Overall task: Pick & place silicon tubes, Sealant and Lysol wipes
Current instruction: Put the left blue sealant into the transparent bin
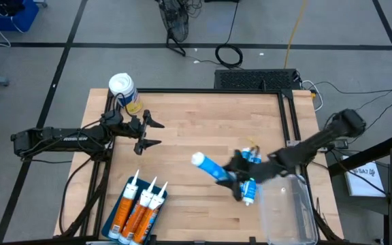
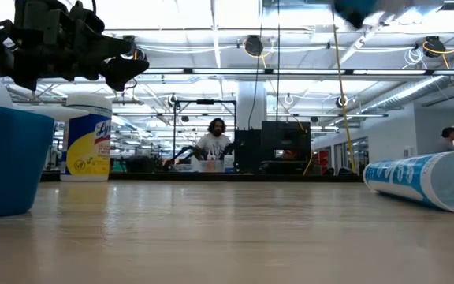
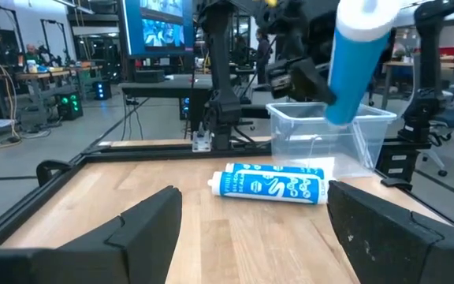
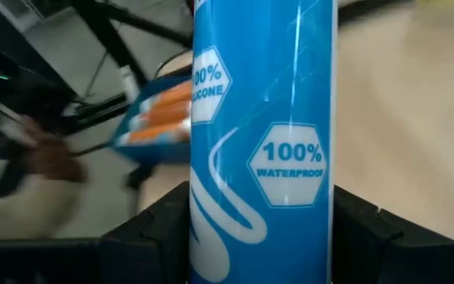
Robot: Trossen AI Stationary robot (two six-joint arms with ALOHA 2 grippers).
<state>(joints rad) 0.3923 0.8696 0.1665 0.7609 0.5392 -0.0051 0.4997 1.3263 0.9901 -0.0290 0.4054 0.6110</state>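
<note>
Right tool (image 1: 231,178) pinching blue silicone tube (image 1: 208,167) beside clear bin (image 1: 288,211) (two more tubes lying near); left tool (image 1: 152,133) spread near Lysol wipes (image 1: 124,89).

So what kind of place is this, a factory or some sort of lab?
Most likely a robotics lab or workshop in a big open hall. A wooden table carries two robot arms, cables trail over the floor, and a person sits at a bench among screens and equipment.
</note>
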